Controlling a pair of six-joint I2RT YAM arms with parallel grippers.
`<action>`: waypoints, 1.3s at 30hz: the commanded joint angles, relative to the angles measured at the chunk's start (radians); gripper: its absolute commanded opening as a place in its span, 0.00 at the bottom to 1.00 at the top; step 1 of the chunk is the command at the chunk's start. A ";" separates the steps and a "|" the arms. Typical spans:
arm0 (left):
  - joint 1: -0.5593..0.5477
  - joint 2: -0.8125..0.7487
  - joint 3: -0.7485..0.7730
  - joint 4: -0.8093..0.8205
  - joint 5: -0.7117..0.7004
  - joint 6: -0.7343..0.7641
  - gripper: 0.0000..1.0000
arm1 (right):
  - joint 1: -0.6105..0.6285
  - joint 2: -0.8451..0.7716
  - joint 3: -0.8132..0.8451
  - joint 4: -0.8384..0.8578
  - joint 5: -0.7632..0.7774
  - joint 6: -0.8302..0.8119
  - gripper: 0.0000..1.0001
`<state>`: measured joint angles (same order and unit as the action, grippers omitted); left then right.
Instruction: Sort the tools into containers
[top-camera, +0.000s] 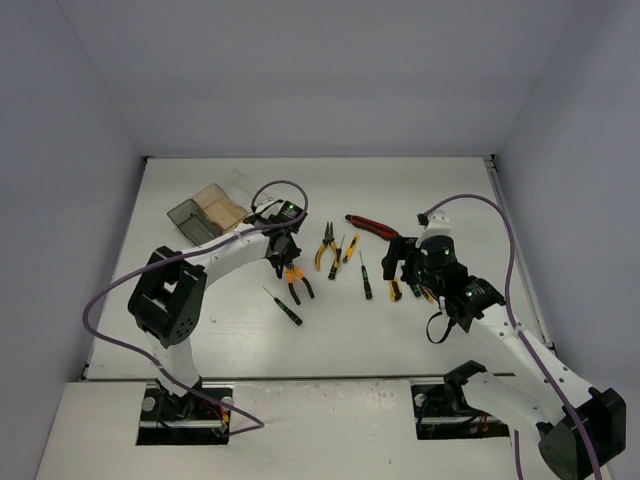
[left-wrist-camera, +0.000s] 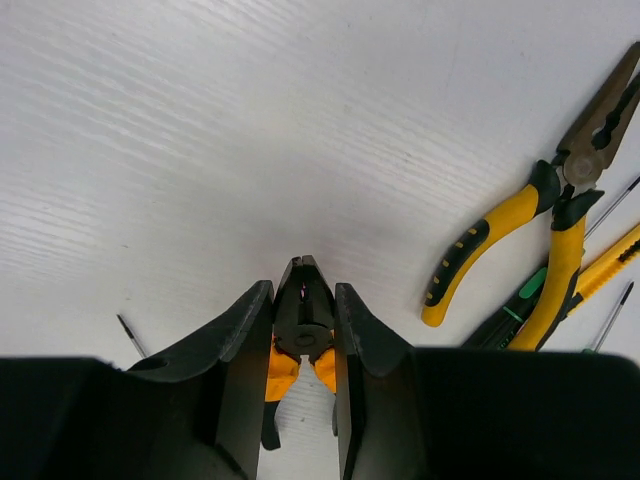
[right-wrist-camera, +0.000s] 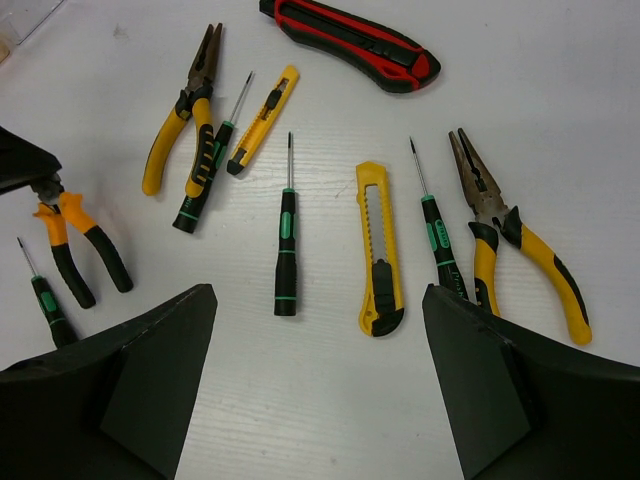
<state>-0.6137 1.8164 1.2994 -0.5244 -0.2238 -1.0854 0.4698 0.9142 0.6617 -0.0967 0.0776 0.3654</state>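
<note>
My left gripper (top-camera: 283, 256) (left-wrist-camera: 303, 300) is shut on the black head of the orange-handled pliers (left-wrist-camera: 303, 322) (top-camera: 296, 283). Their handles trail toward the near edge. Whether they are off the table I cannot tell. The containers (top-camera: 207, 214) stand at the back left: a dark grey bin, an amber one and a clear one in a row. My right gripper (top-camera: 405, 270) (right-wrist-camera: 320, 335) hangs open over the spread of tools. Below it lie a yellow utility knife (right-wrist-camera: 379, 250) and a black-green screwdriver (right-wrist-camera: 287, 240). Nothing is between its fingers.
On the white table (top-camera: 330, 340) lie a red-black utility knife (right-wrist-camera: 350, 42) (top-camera: 372, 224), yellow pliers (right-wrist-camera: 185, 110) (top-camera: 326, 247), a slim yellow tool (right-wrist-camera: 262, 118), a second yellow pliers (right-wrist-camera: 520, 245), and more screwdrivers (right-wrist-camera: 437, 225) (top-camera: 285, 307). A purple cable (top-camera: 470, 205) arcs over the right arm.
</note>
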 joint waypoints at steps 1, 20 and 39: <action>0.034 -0.102 -0.031 0.094 0.015 0.076 0.00 | -0.007 -0.002 0.000 0.040 0.006 -0.007 0.82; 0.103 0.116 0.078 0.073 0.098 0.217 0.00 | -0.005 0.012 -0.004 0.040 -0.001 -0.009 0.82; 0.075 -0.042 0.049 -0.033 0.112 0.214 0.69 | -0.005 0.034 -0.005 0.051 -0.004 -0.014 0.82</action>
<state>-0.5188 1.8518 1.3300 -0.5352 -0.0912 -0.8552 0.4698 0.9409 0.6483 -0.0963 0.0769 0.3626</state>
